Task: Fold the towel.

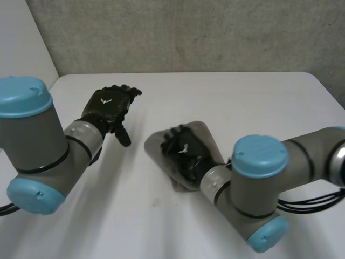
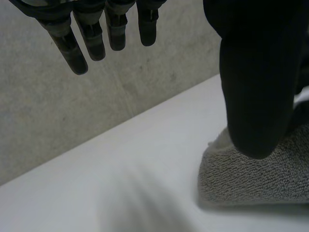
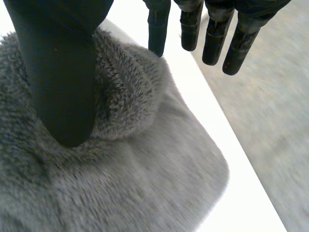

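Observation:
A small grey towel [image 1: 207, 137] lies folded in the middle of the white table [image 1: 253, 102]. My right hand [image 1: 183, 153] moves just above it, fingers straight and spread, and covers most of it. Under that palm the towel [image 3: 145, 183] shows a raised, rounded fold beside the thumb [image 3: 63, 72], and its flat lower layer ends well short of the table edge [image 3: 241, 203]. My left hand [image 1: 109, 107] hovers open over bare table, well away from the cloth on its left side. Past the left hand's thumb [image 2: 256, 72] one corner of the towel [image 2: 260, 179] is visible.
A grey concrete wall [image 1: 188, 32] runs along the far side of the table. Bare white tabletop [image 2: 145, 169] lies between my left hand and the towel. The right arm [image 1: 259, 183] reaches in low over the near right part of the table.

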Motion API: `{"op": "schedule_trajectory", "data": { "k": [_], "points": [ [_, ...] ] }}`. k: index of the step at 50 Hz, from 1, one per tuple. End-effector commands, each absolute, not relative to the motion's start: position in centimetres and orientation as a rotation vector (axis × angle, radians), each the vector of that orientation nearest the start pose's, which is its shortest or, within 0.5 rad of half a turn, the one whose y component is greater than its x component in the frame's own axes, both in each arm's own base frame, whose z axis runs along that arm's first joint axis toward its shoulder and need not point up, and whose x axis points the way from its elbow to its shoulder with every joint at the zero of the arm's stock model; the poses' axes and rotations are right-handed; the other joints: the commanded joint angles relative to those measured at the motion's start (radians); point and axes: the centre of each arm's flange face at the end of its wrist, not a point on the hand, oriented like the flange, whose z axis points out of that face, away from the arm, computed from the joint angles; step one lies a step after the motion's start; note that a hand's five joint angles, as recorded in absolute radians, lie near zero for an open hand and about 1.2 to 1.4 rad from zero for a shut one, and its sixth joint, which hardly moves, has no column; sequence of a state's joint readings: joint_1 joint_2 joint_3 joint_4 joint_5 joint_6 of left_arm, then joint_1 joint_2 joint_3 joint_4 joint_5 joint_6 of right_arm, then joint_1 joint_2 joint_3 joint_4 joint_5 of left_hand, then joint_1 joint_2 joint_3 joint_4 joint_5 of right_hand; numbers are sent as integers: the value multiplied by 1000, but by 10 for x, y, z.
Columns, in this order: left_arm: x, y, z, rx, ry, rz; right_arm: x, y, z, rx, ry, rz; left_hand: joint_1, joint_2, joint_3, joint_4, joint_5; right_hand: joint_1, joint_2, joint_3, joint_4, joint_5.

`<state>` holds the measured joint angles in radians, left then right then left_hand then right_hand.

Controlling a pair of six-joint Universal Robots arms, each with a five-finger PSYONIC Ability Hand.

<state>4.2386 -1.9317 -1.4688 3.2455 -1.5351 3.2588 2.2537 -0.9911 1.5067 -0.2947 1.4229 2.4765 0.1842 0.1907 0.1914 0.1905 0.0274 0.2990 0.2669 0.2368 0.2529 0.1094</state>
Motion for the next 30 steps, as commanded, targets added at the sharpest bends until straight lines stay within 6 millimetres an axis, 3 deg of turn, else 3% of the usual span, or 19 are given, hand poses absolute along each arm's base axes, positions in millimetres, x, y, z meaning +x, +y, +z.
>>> {"op": "schedule_trajectory", "data": {
  "k": [1, 3, 6, 9, 14, 20, 23, 30],
  "points": [
    [-314, -277, 236, 768, 2501, -2301, 315, -232, 194, -989, 1944, -1880, 50, 43, 43, 43, 32, -124, -92, -62, -78, -109],
    [-328, -278, 233, 717, 2594, -2323, 301, -243, 200, -781, 2001, -1819, 59, 52, 51, 52, 41, -124, -92, -62, -78, -109],
    [-337, -274, 230, 712, 2641, -2316, 295, -248, 201, -708, 2032, -1783, 68, 61, 60, 61, 50, -124, -92, -62, -78, -109],
    [-351, -266, 221, 694, 2727, -2267, 285, -257, 203, -607, 2117, -1625, 76, 70, 69, 70, 59, -124, -92, -62, -78, -109],
    [-369, -254, 198, 622, 2819, -2101, 286, -264, 200, -621, 2133, -1476, 103, 96, 96, 96, 85, -124, -92, -62, -78, -109],
    [-367, -243, 173, 531, 2869, -1911, 298, -274, 193, -665, 2120, -1382, 94, 87, 87, 88, 76, -124, -92, -62, -78, -109],
    [-365, -237, 162, 502, 2874, -1851, 308, -281, 175, -698, 2161, -1279, 73, 67, 66, 67, 56, -124, -92, -62, -78, -109],
    [-359, -227, 137, 543, 2880, -1734, 316, -292, 147, -743, 2199, -1243, 56, 49, 49, 49, 38, -124, -92, -62, -78, -109]
  ]
}}
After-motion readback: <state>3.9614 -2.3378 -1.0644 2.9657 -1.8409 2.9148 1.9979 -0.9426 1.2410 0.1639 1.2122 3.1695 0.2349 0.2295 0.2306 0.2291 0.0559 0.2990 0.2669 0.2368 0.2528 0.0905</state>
